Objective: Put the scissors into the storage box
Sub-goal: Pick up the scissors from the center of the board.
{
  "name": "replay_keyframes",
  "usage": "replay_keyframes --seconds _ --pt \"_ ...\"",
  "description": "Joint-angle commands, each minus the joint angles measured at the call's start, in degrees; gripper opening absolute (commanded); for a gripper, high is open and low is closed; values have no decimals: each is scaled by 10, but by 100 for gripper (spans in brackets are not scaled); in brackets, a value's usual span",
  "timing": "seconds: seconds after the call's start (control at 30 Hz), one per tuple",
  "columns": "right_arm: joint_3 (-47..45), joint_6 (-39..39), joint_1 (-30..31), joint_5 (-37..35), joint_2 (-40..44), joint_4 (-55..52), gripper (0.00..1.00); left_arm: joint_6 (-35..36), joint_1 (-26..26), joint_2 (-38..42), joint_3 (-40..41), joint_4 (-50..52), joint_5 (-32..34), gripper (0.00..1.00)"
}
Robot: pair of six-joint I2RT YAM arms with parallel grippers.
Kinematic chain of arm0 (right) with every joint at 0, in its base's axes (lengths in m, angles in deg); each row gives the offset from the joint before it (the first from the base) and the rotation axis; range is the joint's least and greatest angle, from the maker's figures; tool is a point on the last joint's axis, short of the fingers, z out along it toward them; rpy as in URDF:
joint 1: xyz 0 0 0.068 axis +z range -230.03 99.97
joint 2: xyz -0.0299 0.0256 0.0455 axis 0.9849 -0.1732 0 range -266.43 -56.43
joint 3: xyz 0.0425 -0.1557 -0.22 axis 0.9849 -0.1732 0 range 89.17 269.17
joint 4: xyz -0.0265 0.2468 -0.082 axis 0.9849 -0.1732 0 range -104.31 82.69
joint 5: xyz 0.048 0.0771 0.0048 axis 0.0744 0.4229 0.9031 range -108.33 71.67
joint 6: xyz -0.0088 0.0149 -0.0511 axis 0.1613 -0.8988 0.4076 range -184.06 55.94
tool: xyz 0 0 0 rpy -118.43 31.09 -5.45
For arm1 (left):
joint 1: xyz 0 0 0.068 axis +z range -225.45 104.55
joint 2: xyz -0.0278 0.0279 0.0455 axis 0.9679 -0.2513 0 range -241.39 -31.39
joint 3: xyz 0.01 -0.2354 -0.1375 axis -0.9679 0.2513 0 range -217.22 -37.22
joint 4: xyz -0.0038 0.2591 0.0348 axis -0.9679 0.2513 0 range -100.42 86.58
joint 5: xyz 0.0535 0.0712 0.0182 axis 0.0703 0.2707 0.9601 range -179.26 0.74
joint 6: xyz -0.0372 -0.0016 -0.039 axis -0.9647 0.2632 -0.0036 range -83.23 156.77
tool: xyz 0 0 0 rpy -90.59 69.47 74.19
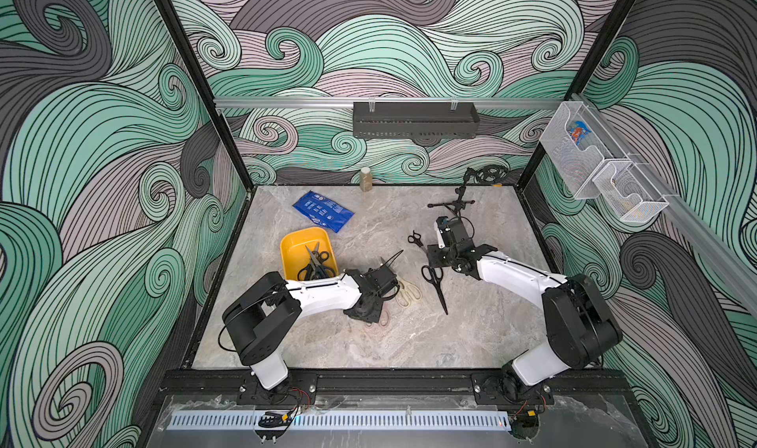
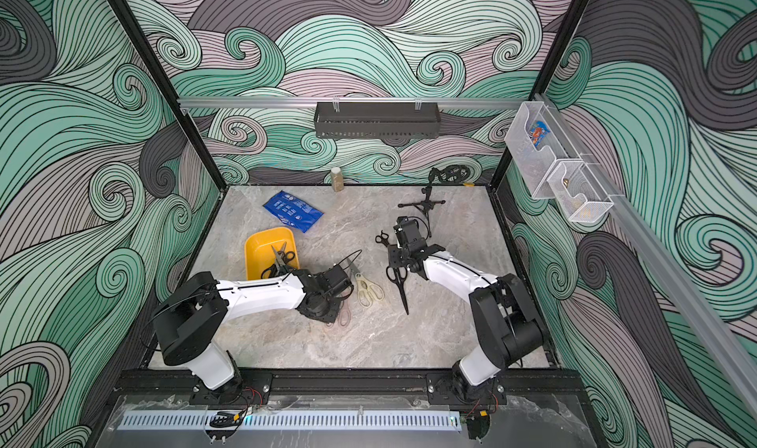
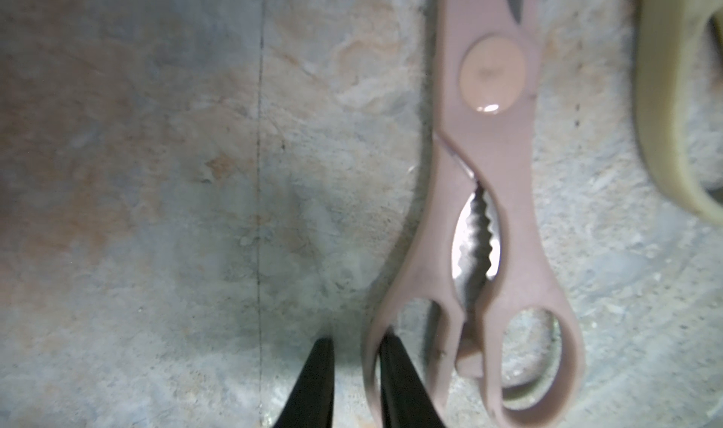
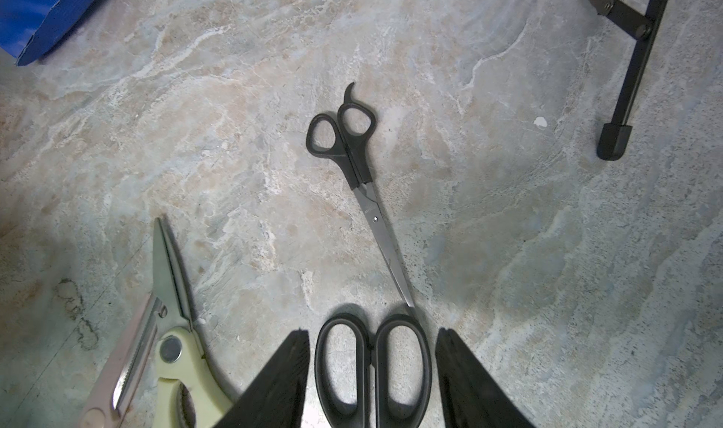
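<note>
Scissors, the pink pair [image 3: 485,172], lie flat on the marbled surface [image 3: 156,172] under the left claw [image 3: 354,340]. That claw is narrow. One finger [image 3: 395,383] pokes through a handle loop and its partner sits just outside the loop's rim, with a sliver of surface showing between. Whether the rim is pinched yet cannot be told. The pink pair has moulded handles, a round pivot cap and a toothed steel notch between the handles. It looks rigid, and the thin rim may be a slippery hold. Just beside it lie the cream shears [image 2: 366,290], blades shut.

The right claw [image 4: 373,330] stands half open, low over the long black pair [image 4: 371,367]. It has a finger on either side of the two handle loops and touches neither. The blade tip of a small black pair [image 4: 352,152] reaches those loops.

Farther off, near the left arm, the yellow box [image 1: 295,241] already holds several black-handled scissors [image 1: 313,261], crossed in a heap. Their exact count is unclear. The task looks roughly half done: four pairs are left on the surface, none lifted.
</note>
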State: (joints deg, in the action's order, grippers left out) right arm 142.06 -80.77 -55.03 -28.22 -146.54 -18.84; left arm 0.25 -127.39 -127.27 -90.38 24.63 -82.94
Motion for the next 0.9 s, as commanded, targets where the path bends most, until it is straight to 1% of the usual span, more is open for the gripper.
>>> replay_keyframes --seconds 0.0,0.17,0.4,0.53,0.7,0.87 --pt "-9 5 -5 4 5 8 56 0 -2 -26 29 -10 -13 17" --pt "-12 5 -6 4 13 8 56 2 -2 -26 31 -14 -16 0" --pt "-13 6 -6 5 20 8 56 2 2 -17 33 -13 -17 0" --pt "-14 6 -6 4 21 8 56 -5 10 18 37 -4 -7 0" --pt "-7 6 -7 11 14 11 56 2 46 83 21 28 12 0" --pt "0 0 -6 22 6 11 56 29 93 132 -40 54 24 0"
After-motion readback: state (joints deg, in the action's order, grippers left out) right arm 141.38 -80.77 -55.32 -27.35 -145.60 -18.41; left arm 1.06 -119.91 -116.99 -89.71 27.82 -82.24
